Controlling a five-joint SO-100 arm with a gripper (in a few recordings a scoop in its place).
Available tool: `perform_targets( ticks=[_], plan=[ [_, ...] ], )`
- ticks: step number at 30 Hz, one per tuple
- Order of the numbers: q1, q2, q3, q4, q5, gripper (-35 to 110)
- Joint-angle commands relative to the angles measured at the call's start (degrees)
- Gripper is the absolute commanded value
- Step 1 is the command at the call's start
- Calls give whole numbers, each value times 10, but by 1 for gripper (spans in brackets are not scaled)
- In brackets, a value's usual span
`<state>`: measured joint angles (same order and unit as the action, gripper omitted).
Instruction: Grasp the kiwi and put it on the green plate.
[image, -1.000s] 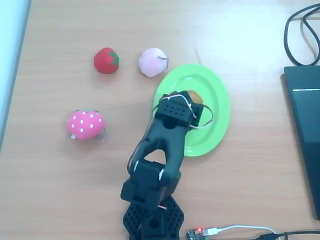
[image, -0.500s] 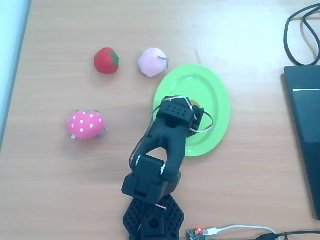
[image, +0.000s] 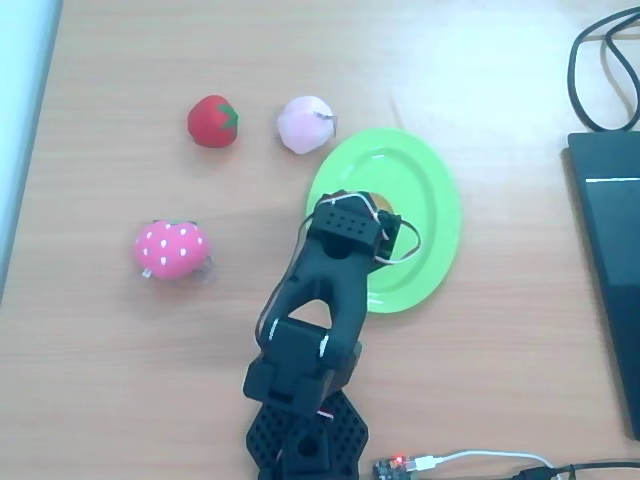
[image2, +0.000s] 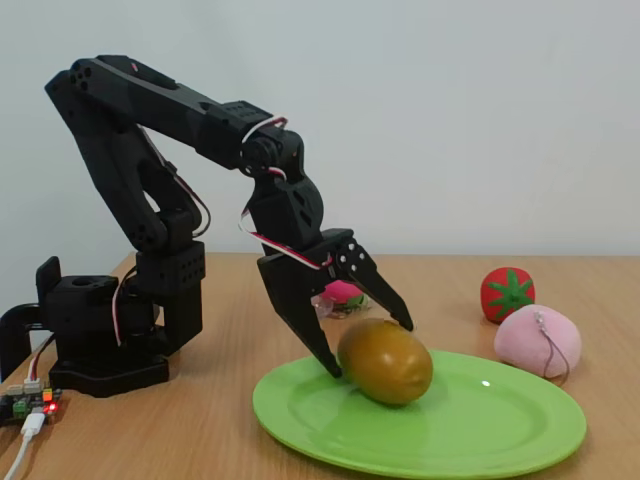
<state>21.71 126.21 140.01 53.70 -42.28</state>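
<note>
The kiwi (image2: 385, 360) lies on the green plate (image2: 500, 425), toward the plate's arm-side rim in the fixed view; in the overhead view only a sliver of the kiwi (image: 384, 207) shows past the arm's wrist. The gripper (image2: 370, 348) stands with its jaws spread wide, one fingertip down at the plate surface just beside the kiwi, the other over the fruit's top (whether either touches it I cannot tell); nothing is clamped. The far half of the green plate (image: 432, 190) is bare. The peach (image: 305, 124) sits just beside the plate's upper-left rim in the overhead view, the red strawberry (image: 213, 120) further left, the pink strawberry (image: 171, 248) well apart toward the table's (image: 500, 80) left edge. A laptop (image: 610, 270) lies along the right edge.
</note>
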Motion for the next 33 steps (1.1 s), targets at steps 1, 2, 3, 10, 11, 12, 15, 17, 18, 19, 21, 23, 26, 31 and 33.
perform_targets(
  ticks=[1, 2, 3, 10, 11, 12, 15, 17, 18, 19, 21, 23, 26, 31, 33],
  plan=[
    [-7, 28, 11, 4, -4, 44],
    [-10, 33, 14, 6, -4, 45],
    [-12, 40, 18, 7, -4, 46],
    [-33, 90, 43, 10, -13, 50],
    [-38, 101, 48, 10, -15, 50],
    [-42, 113, 53, 10, -18, 50],
    [-58, 141, 58, 18, -27, 50],
    [-72, 159, 59, 32, -29, 49],
    [-79, 169, 59, 40, -28, 48],
    [-88, 177, 59, 50, -26, 48],
    [-109, 196, 63, 67, -21, 47],
    [-131, 216, 64, 86, -8, 46],
    [-169, 234, 53, 118, 18, 43],
    [-207, 234, 19, 132, 62, 34],
    [-222, 230, 5, 132, 74, 31]
  ],
)
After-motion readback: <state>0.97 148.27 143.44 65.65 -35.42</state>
